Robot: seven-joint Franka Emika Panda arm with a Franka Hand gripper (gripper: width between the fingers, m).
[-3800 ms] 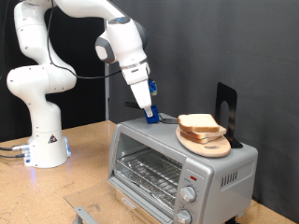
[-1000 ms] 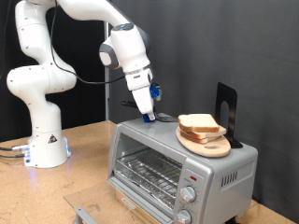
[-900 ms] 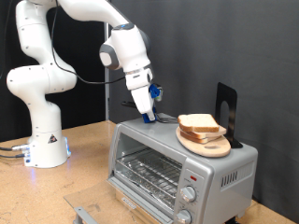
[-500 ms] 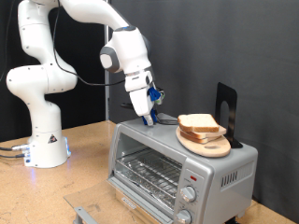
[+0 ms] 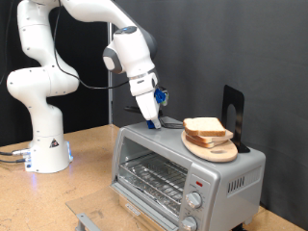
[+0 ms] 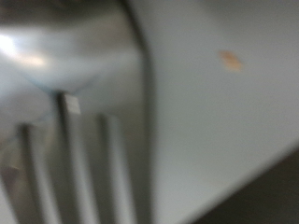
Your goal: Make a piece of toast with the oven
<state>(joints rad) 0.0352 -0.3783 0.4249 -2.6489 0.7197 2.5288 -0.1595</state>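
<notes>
The silver toaster oven (image 5: 183, 168) stands on the wooden table at the exterior view's right, and its wire rack (image 5: 149, 178) shows at the front. Two slices of bread (image 5: 204, 126) lie stacked on a round wooden board (image 5: 218, 150) on the oven's top. My gripper (image 5: 151, 122) points down with its tip just above the oven's top back edge, to the left of the bread and apart from it. It holds nothing that I can see. The wrist view is a close blur of grey metal (image 6: 206, 121) and thin bars (image 6: 70, 159), and my fingers do not show in it.
A black upright stand (image 5: 234, 114) sits behind the board on the oven. Two knobs (image 5: 195, 202) and a red light (image 5: 195, 180) are on the oven's front right. The arm's white base (image 5: 43, 144) stands at the left. A grey object (image 5: 85, 219) lies at the bottom edge.
The gripper has shifted slightly right and a little down along the oven's top. The bread, board and oven have not moved.
</notes>
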